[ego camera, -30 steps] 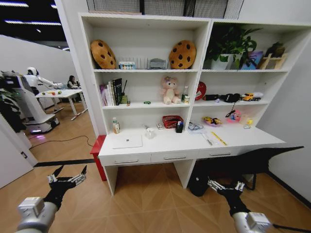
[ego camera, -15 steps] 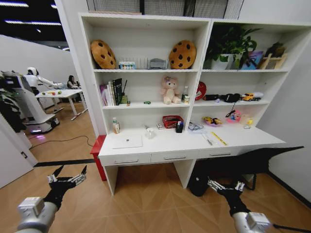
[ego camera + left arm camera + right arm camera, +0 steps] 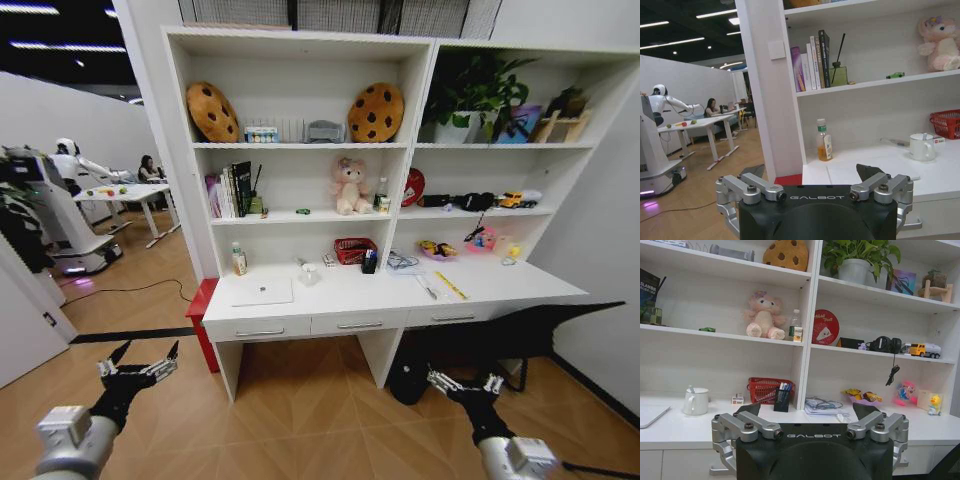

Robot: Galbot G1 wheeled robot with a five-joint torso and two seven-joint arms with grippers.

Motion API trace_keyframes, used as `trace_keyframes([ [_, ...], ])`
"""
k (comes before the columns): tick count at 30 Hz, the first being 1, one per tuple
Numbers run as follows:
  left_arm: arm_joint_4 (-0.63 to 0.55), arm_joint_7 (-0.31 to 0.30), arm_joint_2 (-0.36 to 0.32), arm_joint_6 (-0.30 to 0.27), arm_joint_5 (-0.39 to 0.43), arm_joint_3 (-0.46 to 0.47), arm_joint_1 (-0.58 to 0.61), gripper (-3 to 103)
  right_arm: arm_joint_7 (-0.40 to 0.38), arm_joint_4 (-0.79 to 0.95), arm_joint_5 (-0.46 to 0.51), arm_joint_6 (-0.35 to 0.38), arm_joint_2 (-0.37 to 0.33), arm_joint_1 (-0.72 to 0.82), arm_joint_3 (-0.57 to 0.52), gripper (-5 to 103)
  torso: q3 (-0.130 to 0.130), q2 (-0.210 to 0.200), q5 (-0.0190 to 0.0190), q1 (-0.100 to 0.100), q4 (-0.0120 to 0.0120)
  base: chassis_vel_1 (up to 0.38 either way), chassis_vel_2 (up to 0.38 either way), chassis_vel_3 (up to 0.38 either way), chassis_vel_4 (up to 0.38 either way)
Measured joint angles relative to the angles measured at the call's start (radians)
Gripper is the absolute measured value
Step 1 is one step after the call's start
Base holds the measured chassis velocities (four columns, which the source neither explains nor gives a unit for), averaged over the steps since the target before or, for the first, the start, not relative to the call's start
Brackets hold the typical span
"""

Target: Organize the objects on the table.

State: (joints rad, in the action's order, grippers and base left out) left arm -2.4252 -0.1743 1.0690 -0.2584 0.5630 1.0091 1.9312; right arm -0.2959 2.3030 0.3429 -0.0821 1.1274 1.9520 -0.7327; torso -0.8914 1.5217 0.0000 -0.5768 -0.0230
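The long white table [image 3: 350,297] stands ahead of me, across a stretch of wooden floor. On it lie a silver laptop [image 3: 262,291], a white cup [image 3: 309,273], a green-capped bottle [image 3: 239,260] and pens [image 3: 428,288]. Both grippers are held above desk height, well short of the desk. My left gripper [image 3: 138,362] is open and holds nothing, and so is my right gripper [image 3: 466,381]. The left wrist view looks past the left gripper [image 3: 812,172] to the bottle [image 3: 824,140] and the cup [image 3: 921,146]. Beyond the right gripper [image 3: 807,412] in the right wrist view stands the cup [image 3: 695,401].
A red basket [image 3: 354,250] and a black pen holder [image 3: 369,263] stand at the back of the desk. A red box [image 3: 203,300] sits by its left end. A dark shape [image 3: 520,330] lies under its right part. Another robot [image 3: 50,210] stands far left.
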Motion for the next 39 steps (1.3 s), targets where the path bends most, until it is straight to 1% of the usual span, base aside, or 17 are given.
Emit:
trace_keyframes([
  [39,0.000,0.000,0.000,0.000,0.000,0.000,0.000,100,0.000,0.000,0.000,0.000,0.000,0.000,0.000,100,0.000,0.000,0.0000,0.000,0.0000,0.000,0.000,0.000,0.000],
])
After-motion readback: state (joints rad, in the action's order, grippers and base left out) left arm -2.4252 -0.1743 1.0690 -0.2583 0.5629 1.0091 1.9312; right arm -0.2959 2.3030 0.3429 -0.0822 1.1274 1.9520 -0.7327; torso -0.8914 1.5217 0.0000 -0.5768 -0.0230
